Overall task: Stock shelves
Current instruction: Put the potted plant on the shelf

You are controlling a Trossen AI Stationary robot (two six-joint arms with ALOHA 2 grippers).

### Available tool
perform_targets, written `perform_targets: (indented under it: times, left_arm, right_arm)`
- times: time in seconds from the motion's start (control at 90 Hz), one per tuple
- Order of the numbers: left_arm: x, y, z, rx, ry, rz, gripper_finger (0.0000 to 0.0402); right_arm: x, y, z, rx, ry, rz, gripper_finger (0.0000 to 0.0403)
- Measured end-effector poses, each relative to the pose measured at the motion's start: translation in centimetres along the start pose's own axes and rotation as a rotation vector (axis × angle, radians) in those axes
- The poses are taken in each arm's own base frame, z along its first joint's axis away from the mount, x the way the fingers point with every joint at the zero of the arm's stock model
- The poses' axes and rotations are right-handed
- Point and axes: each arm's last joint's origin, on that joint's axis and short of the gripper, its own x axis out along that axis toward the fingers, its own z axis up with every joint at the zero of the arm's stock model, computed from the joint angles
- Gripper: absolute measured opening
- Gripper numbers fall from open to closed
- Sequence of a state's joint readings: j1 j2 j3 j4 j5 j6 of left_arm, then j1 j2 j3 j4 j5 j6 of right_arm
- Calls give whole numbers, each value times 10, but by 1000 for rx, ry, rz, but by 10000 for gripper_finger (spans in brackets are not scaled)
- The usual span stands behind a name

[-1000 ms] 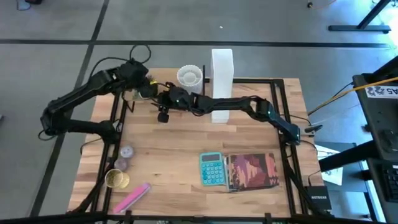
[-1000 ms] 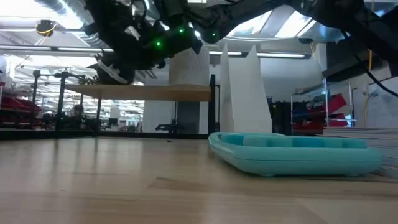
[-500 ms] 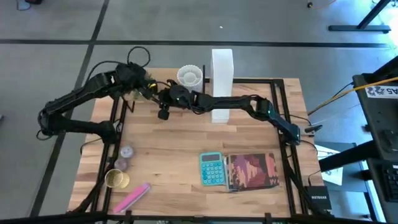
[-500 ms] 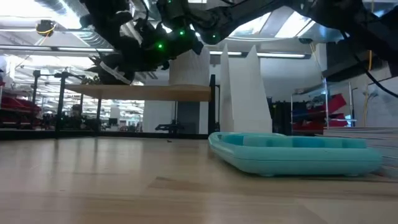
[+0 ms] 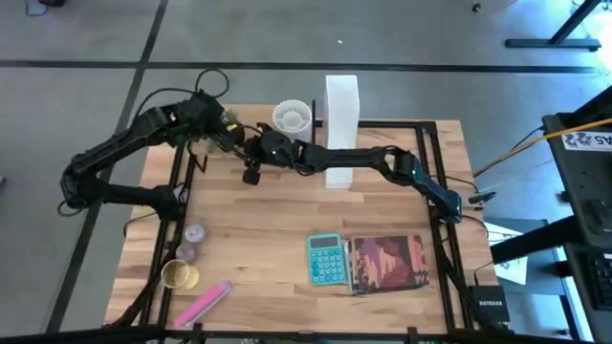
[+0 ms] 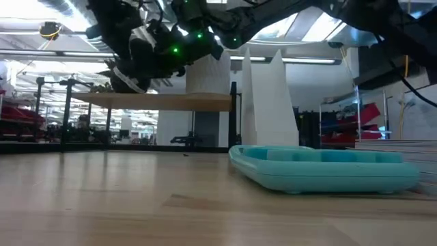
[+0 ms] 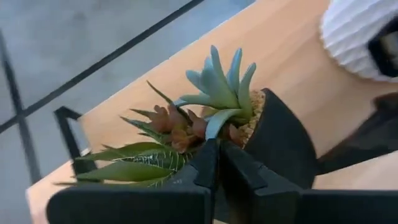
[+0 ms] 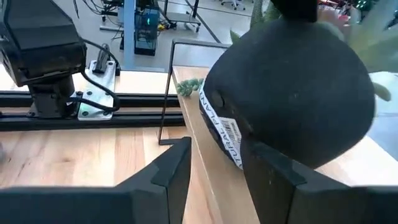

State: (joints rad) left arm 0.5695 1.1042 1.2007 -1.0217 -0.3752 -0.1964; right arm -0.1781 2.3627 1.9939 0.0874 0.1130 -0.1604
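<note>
The low light-wood shelf on thin black posts [image 6: 160,102] stands beside the tall white file box [image 5: 340,115]. Above it, the left gripper [image 7: 217,163] pinches a black-potted green succulent [image 7: 214,102]; the right gripper [image 8: 214,163] gapes beside that pot.

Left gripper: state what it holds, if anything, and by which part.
The left gripper is shut on the potted succulent, pinching the black pot's rim, over the shelves. The right gripper is open beside the pot.
</note>
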Motion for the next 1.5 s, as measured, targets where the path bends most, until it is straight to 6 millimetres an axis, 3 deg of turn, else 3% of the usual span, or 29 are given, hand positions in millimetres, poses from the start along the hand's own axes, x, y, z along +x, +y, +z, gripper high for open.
perform_targets:
  times: [0.522, 0.844, 1.244, 1.5]
  left_arm:
    - [-11, -30, -8, 78, -8, -122, 0]
    - [-10, -24, -6, 114, -66, 81, 0]
    - [-11, -24, -2, 119, -99, 82, 0]
    - [-44, -5, -1, 56, -14, 147, 0]
  right_arm:
    - [9, -7, -13, 16, -2, -75, 127]
    - [9, -10, -11, 59, -10, -84, 127]
    - [3, -7, -4, 54, 12, -95, 127]
    - [-2, -8, 1, 52, 31, -34, 127]
